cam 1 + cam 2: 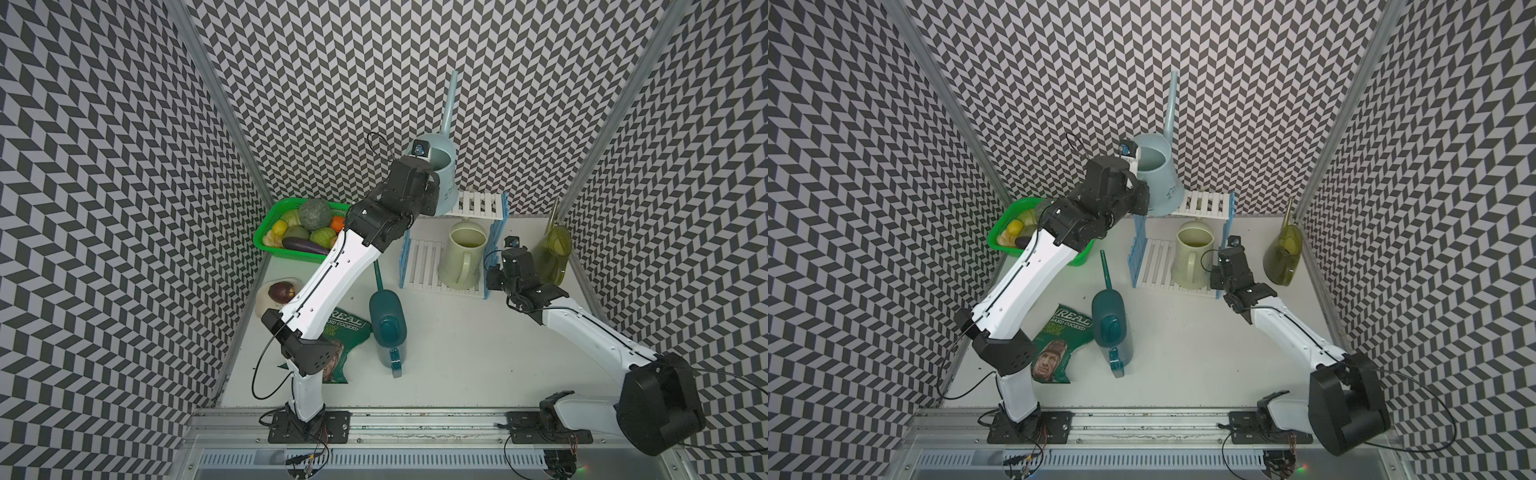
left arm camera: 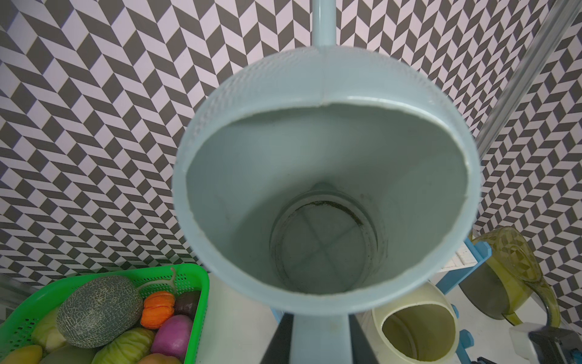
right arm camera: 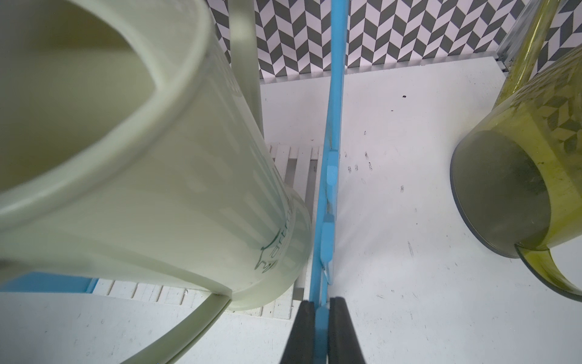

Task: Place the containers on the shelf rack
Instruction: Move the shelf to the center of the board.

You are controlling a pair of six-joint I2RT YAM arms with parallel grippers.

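Note:
My left gripper (image 2: 319, 342) is shut on the loop handle of the light blue watering can (image 1: 444, 174), which stands upright at the left end of the shelf rack's top shelf (image 1: 478, 204), spout pointing up along the back wall. The cream can (image 1: 461, 257) stands on the rack's lower shelf (image 1: 1154, 262). My right gripper (image 3: 321, 331) is shut on the rack's blue side frame (image 3: 333, 126), at its near right corner. A dark teal can (image 1: 388, 328) stands upright on the table. The olive can (image 1: 552, 253) stands upright by the right wall.
A green mesh basket (image 1: 270, 232) of fruit and vegetables sits at the back left, partly under my left arm. A green crisps bag (image 1: 347, 332) lies beside the teal can. A cream dish (image 1: 262, 297) with a dark fruit is near the left wall.

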